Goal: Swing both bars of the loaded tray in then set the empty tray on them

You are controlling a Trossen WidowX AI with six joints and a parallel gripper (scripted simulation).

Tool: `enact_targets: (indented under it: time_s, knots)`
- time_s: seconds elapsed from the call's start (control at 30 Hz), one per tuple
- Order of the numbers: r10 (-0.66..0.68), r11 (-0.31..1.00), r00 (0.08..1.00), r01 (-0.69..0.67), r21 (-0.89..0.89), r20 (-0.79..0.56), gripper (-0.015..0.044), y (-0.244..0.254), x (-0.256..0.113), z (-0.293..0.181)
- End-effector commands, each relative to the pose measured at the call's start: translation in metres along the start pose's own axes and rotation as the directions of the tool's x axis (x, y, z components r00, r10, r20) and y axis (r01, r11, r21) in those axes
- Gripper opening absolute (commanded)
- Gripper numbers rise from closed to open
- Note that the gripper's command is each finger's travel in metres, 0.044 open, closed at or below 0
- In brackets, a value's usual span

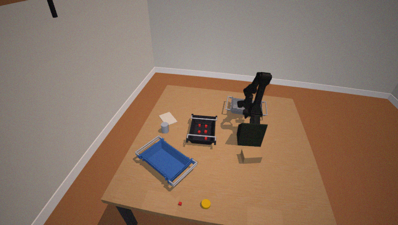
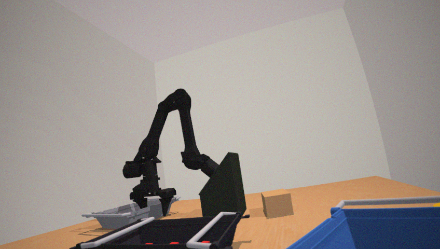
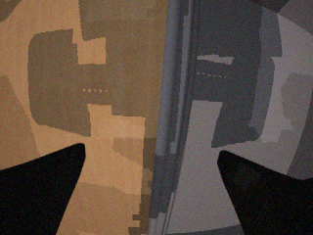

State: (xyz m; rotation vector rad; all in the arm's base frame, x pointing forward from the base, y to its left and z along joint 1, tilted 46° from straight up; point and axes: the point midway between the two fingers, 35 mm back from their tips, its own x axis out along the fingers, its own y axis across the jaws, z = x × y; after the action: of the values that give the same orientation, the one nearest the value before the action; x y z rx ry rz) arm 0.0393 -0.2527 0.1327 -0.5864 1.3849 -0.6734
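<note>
The black tray [image 1: 192, 128] [image 2: 182, 226] holds several red blocks [image 1: 205, 131]. Its far bar [image 1: 203, 118] and near bar [image 1: 201, 136] both lie in across its top, near its two ends. The empty grey tray [image 1: 235, 109] [image 2: 114, 220] stands level behind and right of it in the top view, its bars out over the ends. My gripper [image 2: 153, 211] [image 3: 154, 155] is open and low over the grey tray. In the wrist view the tray's side rim [image 3: 171, 73] runs between the fingertips, with nothing gripped. The arm hides part of this tray in the top view.
A large blue tray [image 1: 167, 160] [image 2: 385, 228] stands front left. A grey cylinder [image 1: 164, 128] and a pale square sheet [image 1: 168, 118] lie left of the black tray. A tan box [image 1: 252, 159] [image 2: 277, 205] is by the arm's dark base block [image 1: 251, 135]. A yellow disc [image 1: 206, 203] and red cube [image 1: 179, 203] lie in front.
</note>
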Motion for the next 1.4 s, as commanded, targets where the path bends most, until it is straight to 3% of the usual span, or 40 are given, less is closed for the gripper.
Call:
enact_targets:
  time_s: [0.0,0.5,1.37]
  knots:
    - [0.005,1.0,1.0,-0.005,-0.003,0.002,0.044,0.0022,0.0056,-0.0004]
    - [0.005,1.0,1.0,-0.005,-0.003,0.002,0.0235,0.0022,0.0056,-0.0004]
    - [0.005,1.0,1.0,-0.005,-0.003,0.002,0.0061,0.0022,0.0056,-0.0004]
